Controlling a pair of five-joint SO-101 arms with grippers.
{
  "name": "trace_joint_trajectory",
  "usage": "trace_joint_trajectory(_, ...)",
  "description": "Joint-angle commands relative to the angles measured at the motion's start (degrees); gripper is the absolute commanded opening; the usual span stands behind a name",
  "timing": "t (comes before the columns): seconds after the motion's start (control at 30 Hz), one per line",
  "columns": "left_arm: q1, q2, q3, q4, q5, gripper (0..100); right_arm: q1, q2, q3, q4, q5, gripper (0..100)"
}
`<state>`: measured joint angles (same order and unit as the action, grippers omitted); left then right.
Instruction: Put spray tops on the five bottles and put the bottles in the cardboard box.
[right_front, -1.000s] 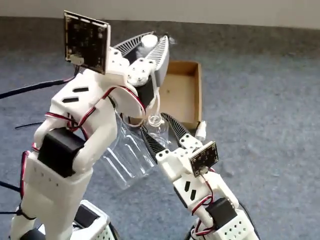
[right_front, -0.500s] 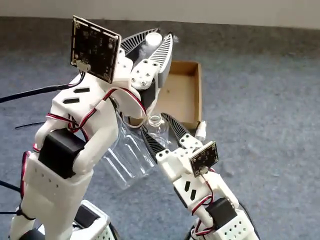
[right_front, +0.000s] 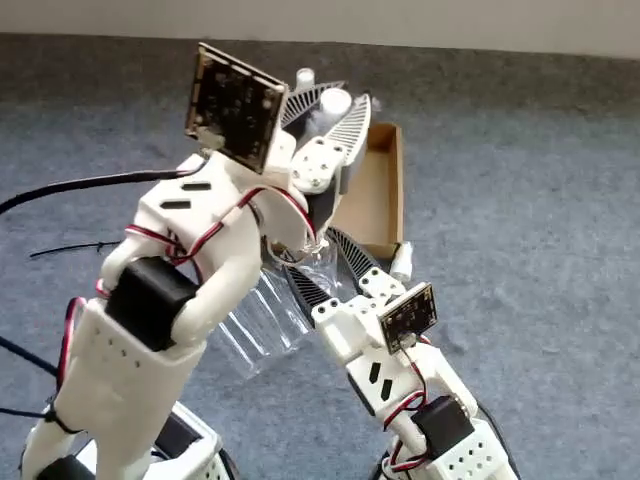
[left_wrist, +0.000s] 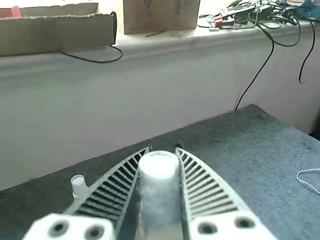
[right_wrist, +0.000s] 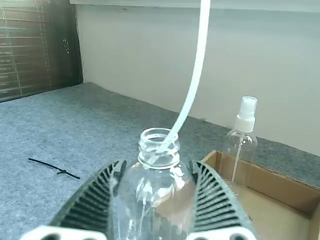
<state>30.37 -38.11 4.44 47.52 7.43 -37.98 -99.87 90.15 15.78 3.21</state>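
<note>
**Grey carpet table: spray top's tube in the open bottle's mouth**

Grey carpet (right_front: 520, 200) covers your table, with a pale wall (right_wrist: 280, 65) behind it.

Your left gripper (left_wrist: 163, 150) is raised above the rest. Its fingers are closed down to the width of a white spray top (left_wrist: 159, 185) and press the cap from both sides, with the cap's top level with the fingertips.

The top's thin white dip tube (right_wrist: 195, 65) hangs down from there, and its lower end sits inside the mouth of the clear bottle (right_wrist: 159, 147).

Your right gripper (right_wrist: 159, 172) has that bottle. The jaws are part open, wrapped round the shoulder just under the neck and touching it on both sides. In the high view the bottle is tilted, neck up toward the box and body (right_front: 250, 325) down toward the left arm's base. The neck is bare, with no top seated yet.

The cardboard box (right_wrist: 260, 177) lies just beyond both grippers, open side up. A second bottle (right_wrist: 241, 137), with its spray top already on, stands upright at the box's far end. It looks inside, but its base is hidden by the wall, so you can't tell for sure.

A black wire (right_wrist: 52, 169) lies on the carpet, well apart from the box.
</note>
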Motion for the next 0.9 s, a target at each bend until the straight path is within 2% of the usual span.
trace_joint_trajectory(0.0, 0.66, -0.84, 6.02, -3.6, -0.44, 1, -0.22, -0.75, -0.57, -1.19, 0.0, 0.5)
trace_joint_trajectory(0.23, 0.57, -1.27, 8.48, -3.87, -0.44, 1, -0.22, -0.75, -0.57, -1.19, 0.0, 0.5)
trace_joint_trajectory(0.5, -0.22, -12.0, 17.27, -1.14, -0.88, 1, -0.22, -0.66, -0.57, -1.19, -0.35, 0.5)
trace_joint_trajectory(0.67, -1.19, -14.02, 25.8, -1.23, -6.42, 1, -0.22, -0.66, -0.57, -1.19, -0.35, 0.5)
trace_joint_trajectory(0.87, -1.1, -14.29, 32.92, -1.23, -9.05, 1, -0.22, -0.66, -0.57, -1.19, -0.35, 0.5)
